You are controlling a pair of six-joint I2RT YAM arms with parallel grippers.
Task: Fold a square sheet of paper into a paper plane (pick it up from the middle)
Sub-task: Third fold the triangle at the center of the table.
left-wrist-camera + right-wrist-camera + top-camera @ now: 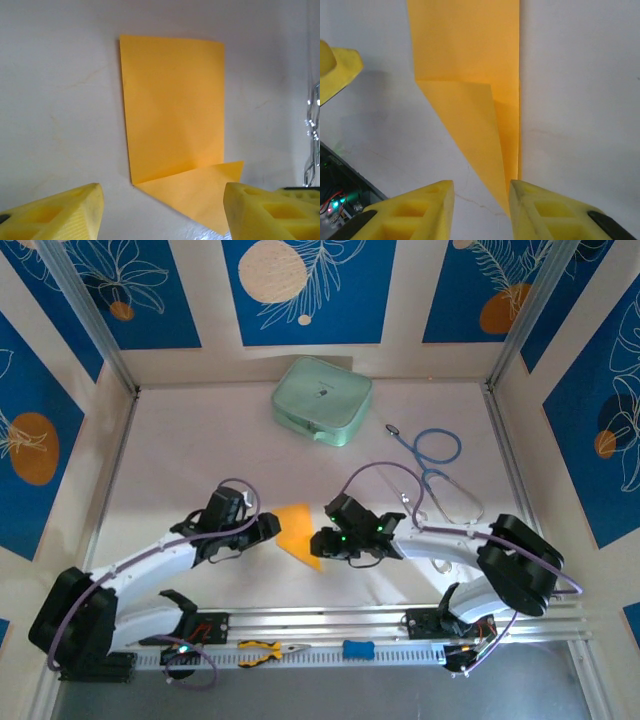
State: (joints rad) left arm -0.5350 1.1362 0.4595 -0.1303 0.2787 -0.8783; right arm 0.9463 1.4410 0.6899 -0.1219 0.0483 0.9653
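Observation:
The square sheet of paper [298,530] lies flat on the white table between my two grippers. It is orange-yellow and folded in half to a tall strip [172,110], with one corner turned in as a triangle [465,60]. My left gripper [270,528] sits just left of it, open, and the triangle flap lies on the table between its yellow fingers [65,215]. My right gripper [322,543] is at the sheet's pointed near end, open. The paper's tip [507,200] lies below the inner edge of its right finger [545,210]. The left gripper's finger [335,65] shows at the top left of the right wrist view.
A pale green case [322,400] stands at the back centre. A blue stethoscope [435,475] lies to the right, close behind my right arm. Orange-handled pliers [270,651] and a small blue piece [358,649] rest on the metal rail at the near edge.

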